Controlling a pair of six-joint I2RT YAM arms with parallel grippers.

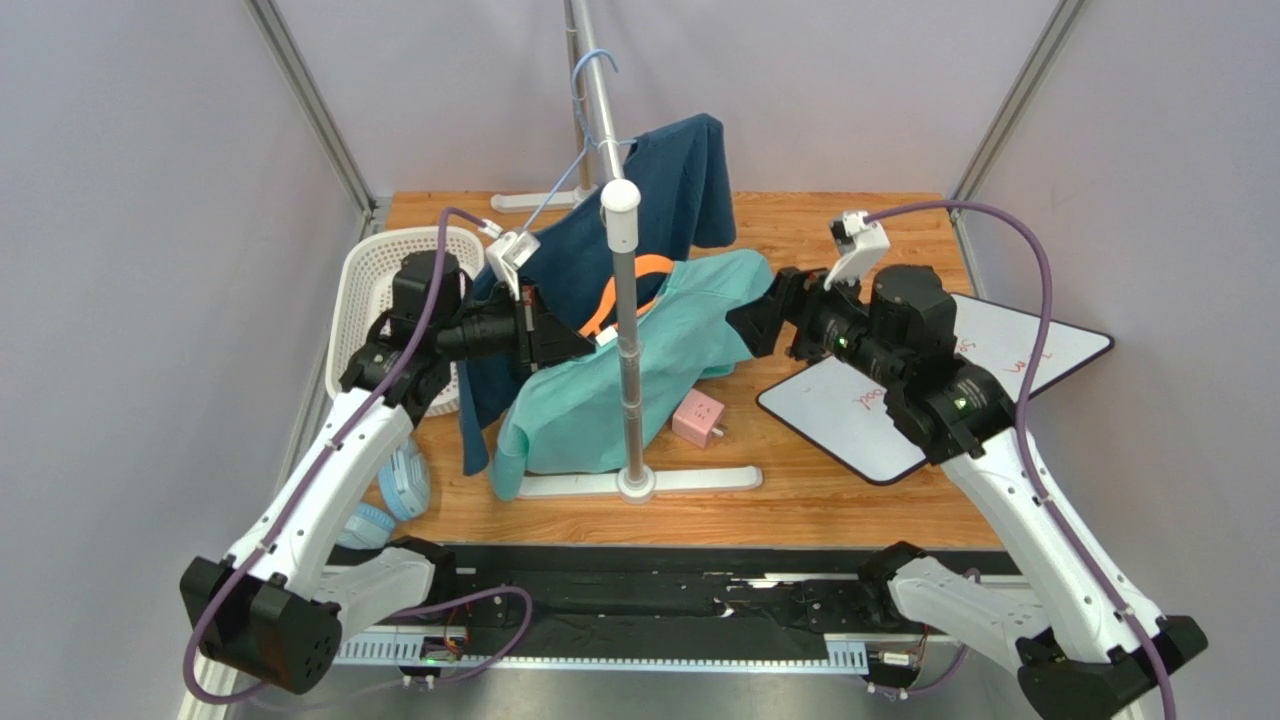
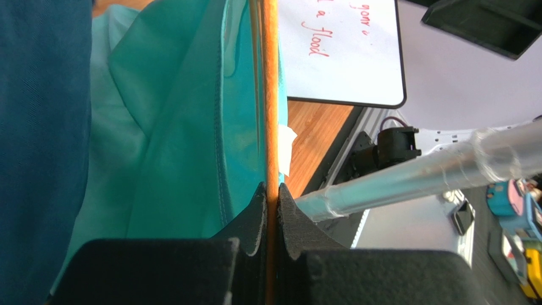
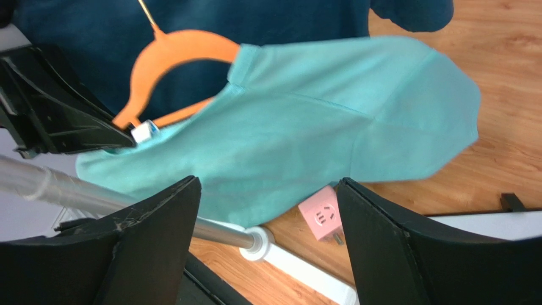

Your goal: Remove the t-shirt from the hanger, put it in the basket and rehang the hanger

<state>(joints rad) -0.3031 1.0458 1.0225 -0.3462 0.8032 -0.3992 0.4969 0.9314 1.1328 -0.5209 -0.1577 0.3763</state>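
Item: t-shirt (image 1: 661, 353), teal; draped over the far arm of the hanger (image 1: 649, 270), its body sagging toward the table (image 1: 842, 495) in front of the rack pole (image 1: 628, 330); in the right wrist view the t-shirt (image 3: 331, 127) covers one arm of the hanger (image 3: 178, 51), while the curved neck and the other arm show bare orange.

Item: left gripper (image 1: 579, 342); reaches in from the left at the shirt's near edge; in its own view the left gripper (image 2: 271, 190) has its jaws pressed together on the thin orange edge of the hanger (image 2: 271, 95), teal cloth (image 2: 178, 127) lying just beside the fingers.

Item: right gripper (image 1: 759, 323); level with the shirt's right sleeve; in its own view the right gripper (image 3: 267, 184) has its jaws spread wide and holds nothing, the shirt hanging ahead of them.

Item: dark blue garment (image 1: 661, 195); hangs behind the teal one, higher on the rack.

Item: white basket (image 1: 361, 285); far left of the table.

Item: pink plug cube (image 1: 697, 422); on the table below the shirt, near the rack's base.

Item: whiteboard (image 1: 902, 405); flat on the table at right, red writing on it.
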